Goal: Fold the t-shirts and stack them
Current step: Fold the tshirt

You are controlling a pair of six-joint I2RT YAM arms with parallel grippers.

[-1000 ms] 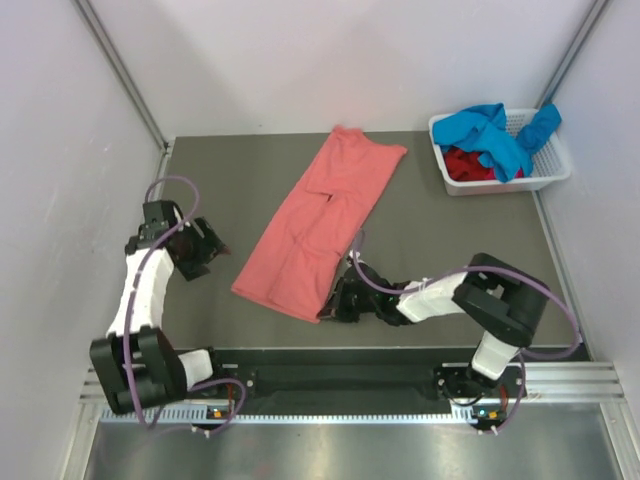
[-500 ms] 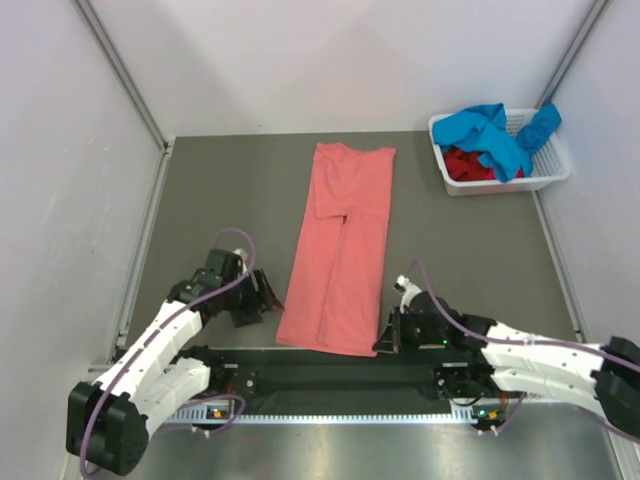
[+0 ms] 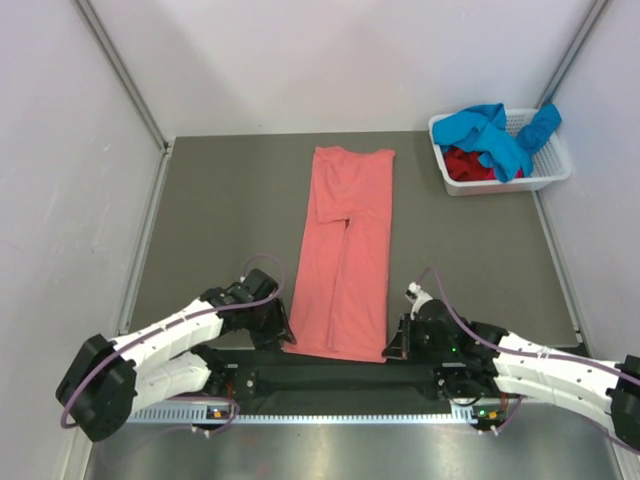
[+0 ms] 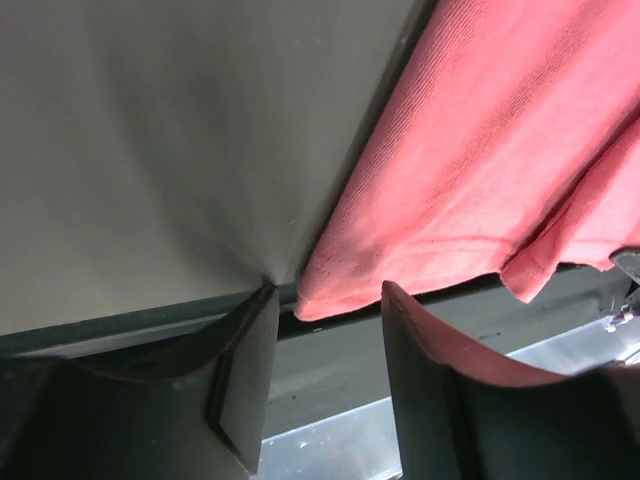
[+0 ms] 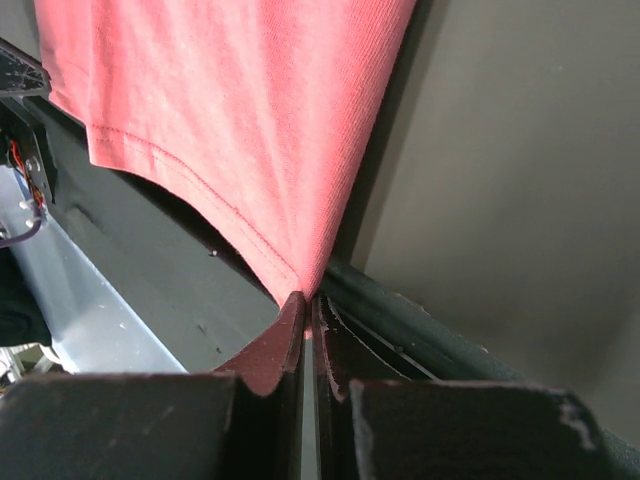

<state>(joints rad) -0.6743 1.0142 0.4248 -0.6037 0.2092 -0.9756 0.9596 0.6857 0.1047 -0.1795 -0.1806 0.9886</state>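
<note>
Two arms: both lie low along the near edge of the worktop, one at each near corner of the pink shirt.
Salmon-pink cloth t-shirt point(image 3: 345, 250): folded into a long narrow strip, it lies flat down the middle of the dark grey worktop point(image 3: 220, 220). It runs from near the far edge to the near edge, where its hem laps just over the black base rail point(image 3: 330, 378).
Left gripper point(image 3: 281, 334): the jaws stand apart at the shirt's near-left corner. In the wrist view the hem corner sits at the mouth of the gap between the two dark fingers point(image 4: 245, 370). Whether either finger touches the cloth cannot be told.
Right gripper point(image 3: 392, 345): clenched on the shirt's near-right corner. The wrist view shows the hem pinched to a point between the closed fingertips.
White slotted plastic basket point(image 3: 500, 186): at the far-right corner, well apart from the pink shirt.
Basket contents: a bright blue t-shirt point(image 3: 490, 135) draped over the rim, with a dark red t-shirt point(image 3: 463, 164) beneath it.
In the way: the cloth and the rail crowd both grippers at the near edge.
</note>
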